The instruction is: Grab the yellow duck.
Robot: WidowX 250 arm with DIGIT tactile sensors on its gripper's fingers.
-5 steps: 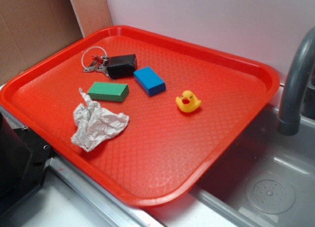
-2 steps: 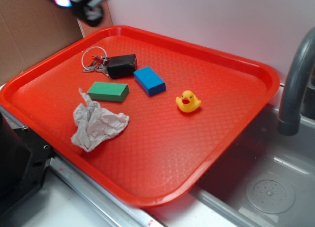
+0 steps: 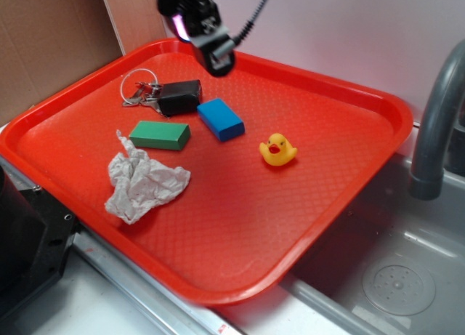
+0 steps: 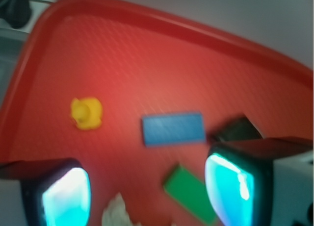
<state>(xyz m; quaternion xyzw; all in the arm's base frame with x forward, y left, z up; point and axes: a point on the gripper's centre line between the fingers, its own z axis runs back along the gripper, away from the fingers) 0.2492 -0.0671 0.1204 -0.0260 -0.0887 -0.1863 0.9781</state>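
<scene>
Tray [image 3: 349,160]: red plastic, diamond-textured floor, smooth glossy rim. Duck [image 3: 278,150]: smooth yellow rubbery plastic, slight sheen. Blue block [image 3: 220,119] and green block [image 3: 160,135]: matt, smooth faces. Paper [image 3: 142,182]: grey-white, crumpled, matt. Keyring [image 3: 136,84]: shiny metal wire. Fob [image 3: 179,97]: black, glossy plastic. Sink [image 3: 392,277]: grey, dull sheen. Faucet [image 3: 436,124]: dark grey, smooth. Cardboard [image 3: 51,37]: brown, matt.

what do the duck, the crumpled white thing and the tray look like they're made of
Small yellow toy duck: likely soft rubber or vinyl, judging by its smooth, slightly glossy rounded form. Crumpled white wad: looks like paper or tissue, with sharp matte creases. Red tray: probably moulded plastic, with a fine diamond texture and a raised rim.
</scene>
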